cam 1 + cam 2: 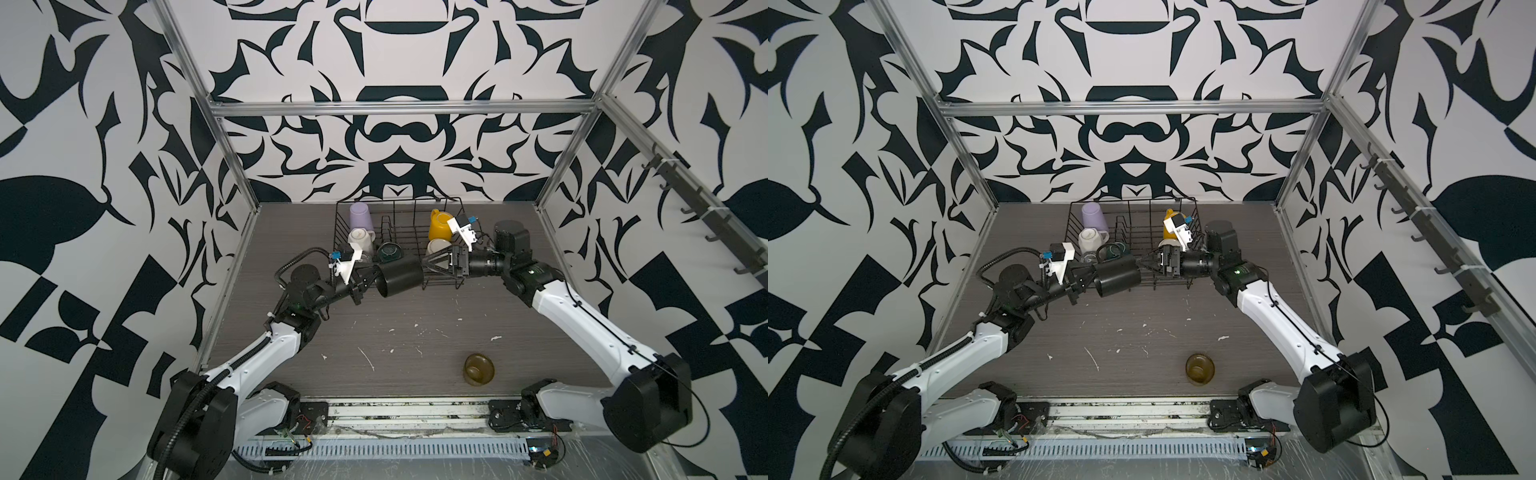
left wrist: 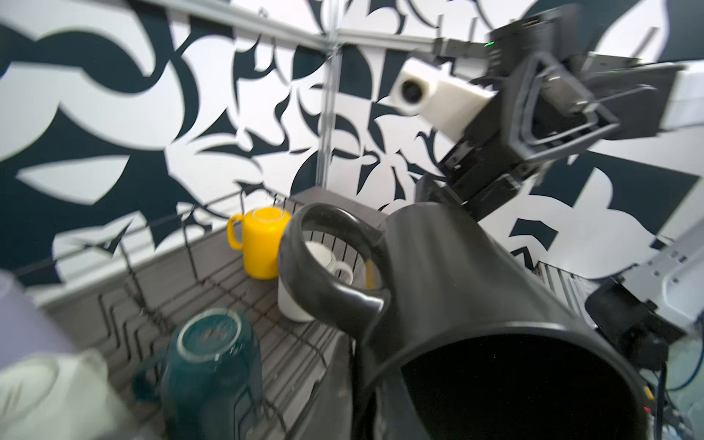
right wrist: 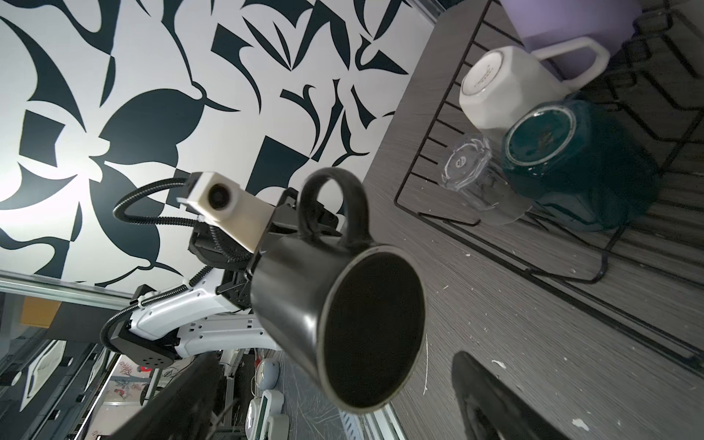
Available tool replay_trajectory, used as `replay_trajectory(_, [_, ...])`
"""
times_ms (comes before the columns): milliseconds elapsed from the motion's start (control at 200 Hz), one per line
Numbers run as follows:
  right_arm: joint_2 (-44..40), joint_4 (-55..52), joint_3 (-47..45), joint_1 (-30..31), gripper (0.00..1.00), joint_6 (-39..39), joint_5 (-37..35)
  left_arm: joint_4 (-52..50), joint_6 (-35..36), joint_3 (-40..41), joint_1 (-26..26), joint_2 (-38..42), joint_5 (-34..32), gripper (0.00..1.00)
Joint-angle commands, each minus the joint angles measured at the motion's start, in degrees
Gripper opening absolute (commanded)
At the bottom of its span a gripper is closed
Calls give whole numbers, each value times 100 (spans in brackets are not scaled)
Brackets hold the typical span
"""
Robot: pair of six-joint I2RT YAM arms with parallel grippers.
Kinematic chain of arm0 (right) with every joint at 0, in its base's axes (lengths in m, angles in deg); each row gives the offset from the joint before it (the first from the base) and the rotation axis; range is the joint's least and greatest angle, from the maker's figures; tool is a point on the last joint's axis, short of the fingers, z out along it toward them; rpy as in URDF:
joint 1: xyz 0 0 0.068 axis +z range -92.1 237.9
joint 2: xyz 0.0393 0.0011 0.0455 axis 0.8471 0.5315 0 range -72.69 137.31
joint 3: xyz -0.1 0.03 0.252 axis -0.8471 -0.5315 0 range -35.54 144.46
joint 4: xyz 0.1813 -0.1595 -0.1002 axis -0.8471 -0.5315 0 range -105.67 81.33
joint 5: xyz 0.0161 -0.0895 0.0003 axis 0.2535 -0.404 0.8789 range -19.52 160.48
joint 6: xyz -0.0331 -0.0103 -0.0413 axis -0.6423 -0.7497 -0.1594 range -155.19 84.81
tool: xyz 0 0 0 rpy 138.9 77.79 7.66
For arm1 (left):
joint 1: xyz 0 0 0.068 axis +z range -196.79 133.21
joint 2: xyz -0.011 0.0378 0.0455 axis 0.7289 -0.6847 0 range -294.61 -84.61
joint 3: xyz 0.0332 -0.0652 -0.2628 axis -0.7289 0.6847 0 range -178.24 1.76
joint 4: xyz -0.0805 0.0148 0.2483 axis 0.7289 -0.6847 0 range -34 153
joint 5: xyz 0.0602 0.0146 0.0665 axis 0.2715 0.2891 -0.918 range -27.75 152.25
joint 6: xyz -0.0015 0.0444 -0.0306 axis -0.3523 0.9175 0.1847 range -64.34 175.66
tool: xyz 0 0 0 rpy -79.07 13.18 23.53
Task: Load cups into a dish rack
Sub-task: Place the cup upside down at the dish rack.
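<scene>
Both top views: the left gripper (image 1: 365, 283) is clamped on the black mug (image 1: 400, 276). It holds the mug in the air above the table (image 1: 374, 332), at the near edge of the dish rack (image 1: 409, 237). The right gripper (image 1: 428, 264) faces the mug's other end with jaws spread wide and nothing between them. Its tip is just beside the mug; contact cannot be told.

Left wrist view only: the mug's hollow mouth is nearest the camera, at the left gripper's end. A white mug (image 2: 301, 293) shows through the handle loop.

Right wrist view only: a clear glass (image 3: 476, 179) stands base up in the rack's corner. It is just beside the teal mug (image 3: 564, 160) and the white faceted mug (image 3: 506, 91), both also base up. The glass is barely readable from above.

Long axis: near level, running from one gripper to the other along the rack's near edge. Mouth toward the left gripper, opposite end toward the right.

Room: the lilac tumbler (image 1: 360, 216), faceted mug and teal mug fill the rack's left side. The yellow mug (image 1: 440, 226) and white mug sit at its right. The prong rows between them are bare. An olive-brown cup (image 1: 478, 369) stands upright near the table's front, well apart from the rack, with only white flecks between.
</scene>
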Motion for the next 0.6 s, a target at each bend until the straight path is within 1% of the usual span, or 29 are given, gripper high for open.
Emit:
replay_trajectory(0, [34, -137, 280, 58, 97, -130, 176, 1788, 312, -67, 16, -135, 793, 0])
replay_trajectory(130, [112, -85, 297, 117, 97, -103, 228, 2314, 200, -82, 24, -384, 935, 0])
replay_trajectory(285, [169, -3, 345, 334, 97, -136, 335, 2418, 158, -107, 24, -521, 945, 0])
replay_trajectory(595, [406, 36, 424, 685, 97, -157, 221, 2588, 14, -173, 29, -610, 1015, 0])
